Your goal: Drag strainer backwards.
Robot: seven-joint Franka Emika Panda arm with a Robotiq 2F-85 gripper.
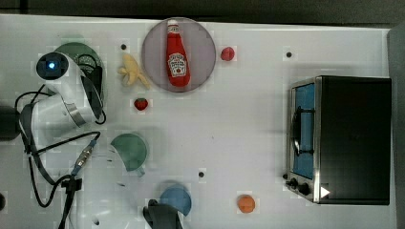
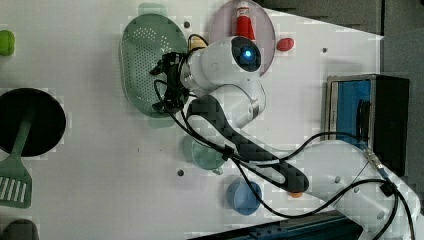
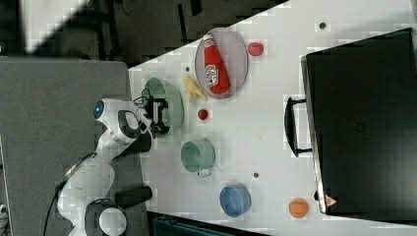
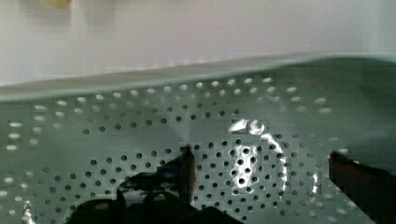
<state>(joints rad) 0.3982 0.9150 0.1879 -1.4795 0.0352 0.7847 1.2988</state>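
The strainer (image 2: 142,60) is a pale green oval colander lying near the top of the left view, its bowl dotted with small holes. In the top view the arm covers most of the strainer (image 1: 76,50). My gripper (image 2: 167,82) hangs over the strainer's edge nearest the arm and points down into the bowl. In the right view the gripper (image 3: 160,118) sits at the lower end of the strainer (image 3: 169,98). In the wrist view the perforated bowl (image 4: 140,112) spreads close below my gripper (image 4: 273,172). Its two dark fingers (image 4: 187,165) stand wide apart and open, with nothing held between them.
A ketchup bottle (image 1: 177,55) lies on a grey plate (image 1: 200,38), with a banana (image 1: 131,71), a strawberry (image 1: 140,104) and a red ball (image 1: 228,53) nearby. A green cup (image 1: 129,150), a blue cup (image 1: 175,199), an orange (image 1: 246,203) and a toaster oven (image 1: 341,138) share the table. A black pan (image 2: 47,120) holds a green spatula (image 2: 15,175).
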